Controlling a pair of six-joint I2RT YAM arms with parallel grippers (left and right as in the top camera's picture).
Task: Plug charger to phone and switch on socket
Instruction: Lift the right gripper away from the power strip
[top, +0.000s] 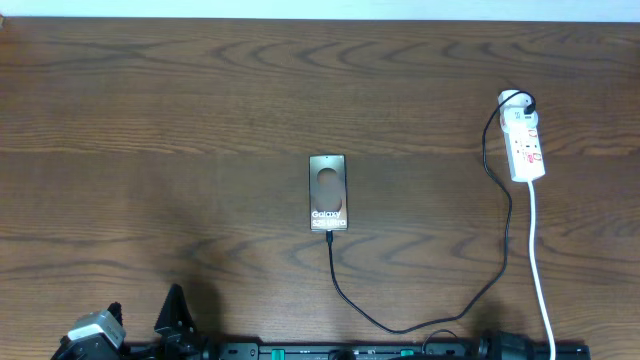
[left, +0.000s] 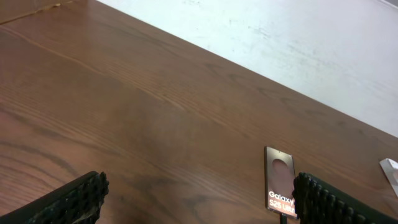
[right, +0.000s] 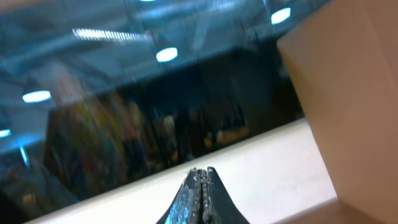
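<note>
- Left gripper (left: 199, 190): jaws wide apart, empty, over the table (top: 150, 120).
- Right gripper (right: 200, 185): jaws pressed together, empty, aimed off the table.
- Phone (top: 328, 192): flat at table centre; charger (top: 332, 262) tip meets its 6 o'clock edge.
- Socket (top: 526, 148): 3 o'clock of phone, well apart.

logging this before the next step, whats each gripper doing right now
Left gripper: open, holding nothing.
Right gripper: closed, holding nothing.

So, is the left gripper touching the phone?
Apart. The overhead view shows the left gripper far from the phone, with bare table between them.
</note>
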